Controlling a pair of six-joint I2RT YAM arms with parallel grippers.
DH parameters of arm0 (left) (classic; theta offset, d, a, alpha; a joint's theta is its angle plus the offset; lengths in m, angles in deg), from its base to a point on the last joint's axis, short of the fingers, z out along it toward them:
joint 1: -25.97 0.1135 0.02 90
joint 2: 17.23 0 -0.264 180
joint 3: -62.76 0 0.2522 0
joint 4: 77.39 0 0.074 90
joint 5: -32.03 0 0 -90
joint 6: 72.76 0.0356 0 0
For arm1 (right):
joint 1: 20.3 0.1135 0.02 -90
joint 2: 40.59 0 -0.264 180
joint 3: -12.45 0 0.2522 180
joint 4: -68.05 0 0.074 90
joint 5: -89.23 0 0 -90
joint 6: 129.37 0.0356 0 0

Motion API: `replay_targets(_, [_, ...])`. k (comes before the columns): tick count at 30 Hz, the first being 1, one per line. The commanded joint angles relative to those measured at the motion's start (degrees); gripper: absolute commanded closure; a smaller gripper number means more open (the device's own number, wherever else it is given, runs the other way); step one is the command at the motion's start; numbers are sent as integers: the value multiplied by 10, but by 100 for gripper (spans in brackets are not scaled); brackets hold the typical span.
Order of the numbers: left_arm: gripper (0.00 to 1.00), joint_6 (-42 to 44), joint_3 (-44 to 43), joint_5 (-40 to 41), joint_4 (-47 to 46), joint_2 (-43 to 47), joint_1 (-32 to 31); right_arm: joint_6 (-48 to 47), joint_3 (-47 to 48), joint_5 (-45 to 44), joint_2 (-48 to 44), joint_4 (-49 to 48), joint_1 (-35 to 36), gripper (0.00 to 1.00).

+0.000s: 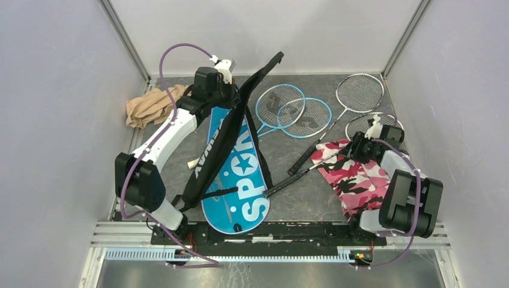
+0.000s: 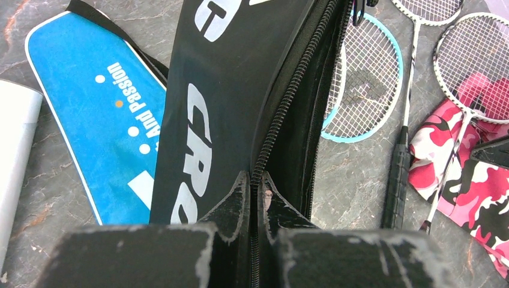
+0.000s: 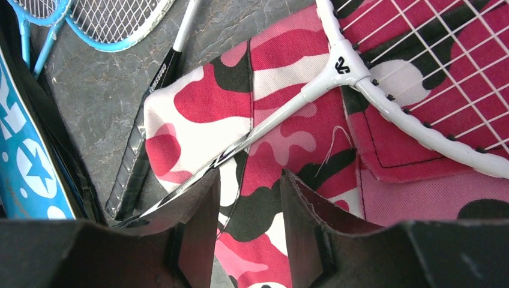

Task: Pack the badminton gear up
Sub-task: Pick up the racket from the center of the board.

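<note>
My left gripper (image 2: 254, 177) is shut on the zipper edge of the black "CROSSWAY" cover (image 2: 228, 78), holding its far end up off the table. In the top view that gripper (image 1: 233, 91) is at the back, and the black cover (image 1: 231, 132) slants over the blue "SPORT" cover (image 1: 237, 180). Two blue rackets (image 1: 291, 111) and a silver racket (image 1: 360, 93) lie at the back right. Another white-framed racket (image 3: 414, 129) rests on pink camouflage cloth (image 3: 204, 102). My right gripper (image 3: 249, 177) hovers open over that cloth, the racket's shaft (image 3: 282, 114) just past its left fingertip. A white tube (image 2: 15, 138) lies left of the blue cover.
A tan cloth bundle (image 1: 150, 105) sits at the back left corner. The pink camouflage cloth (image 1: 354, 174) covers the right side of the table. The silver racket's black handle (image 3: 141, 144) lies beside the cloth. Walls close in on three sides.
</note>
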State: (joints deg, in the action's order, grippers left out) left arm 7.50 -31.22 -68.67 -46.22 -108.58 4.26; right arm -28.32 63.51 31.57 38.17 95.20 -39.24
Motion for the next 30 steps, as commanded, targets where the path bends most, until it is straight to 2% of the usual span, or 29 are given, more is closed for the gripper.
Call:
replay_targets(1, [98,-3,0,-7,-40,-1,0,16,-10,20,16,-45,-10,54])
replay_targets(12, [98,-2,-1,-10,-39,0,0,71,-22,71,81,-150,-33,55])
replay_targets(30, [98,-2,-4,-17,-40,-6,0,149,-16,78,155,-242,-40,61])
